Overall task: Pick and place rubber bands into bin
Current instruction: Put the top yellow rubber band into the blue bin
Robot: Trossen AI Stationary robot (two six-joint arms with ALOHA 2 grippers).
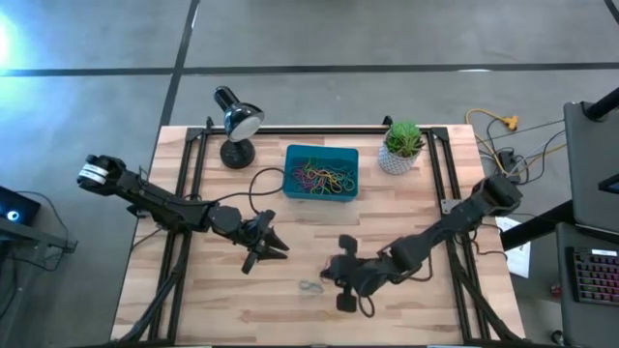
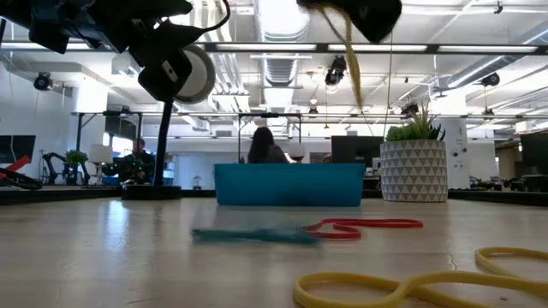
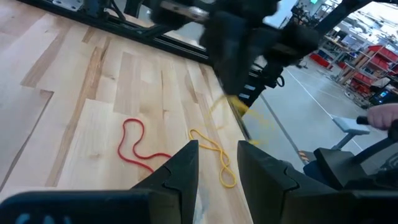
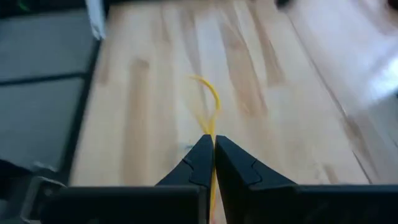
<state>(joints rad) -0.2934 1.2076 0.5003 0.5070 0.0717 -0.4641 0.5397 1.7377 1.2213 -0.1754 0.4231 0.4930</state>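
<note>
The right gripper (image 4: 213,144) is clamped shut on a yellow rubber band (image 4: 210,106), which shows as a thin loop past its fingertips in the right wrist view. From above, this gripper (image 1: 340,274) sits over the front middle of the wooden table (image 1: 406,309). From table height the band (image 2: 349,51) hangs as a blurred yellow strand from the gripper, well above the tabletop.

The left gripper (image 3: 217,163) has its fingers parted with a narrow gap and nothing visible between them. From above it (image 1: 274,244) is to the left of the table's middle, apart from the right gripper.

Nearest the table-height camera, a loose yellow band (image 2: 402,287) lies flat on the wood. Farther in lie a red band (image 2: 364,226) and a blurred teal band (image 2: 254,235). The left wrist view shows a red band (image 3: 132,146) and a yellow band (image 3: 217,158) lying side by side on the boards, not touching.

Beyond these, toward the back middle, stands the teal bin (image 1: 322,153) holding a tangle of mixed-colour bands (image 1: 324,177). A black desk lamp (image 1: 237,121) stands to its left and a potted plant (image 1: 402,147) in a white pot to its right. A person (image 2: 267,145) sits in the room behind the bin.
</note>
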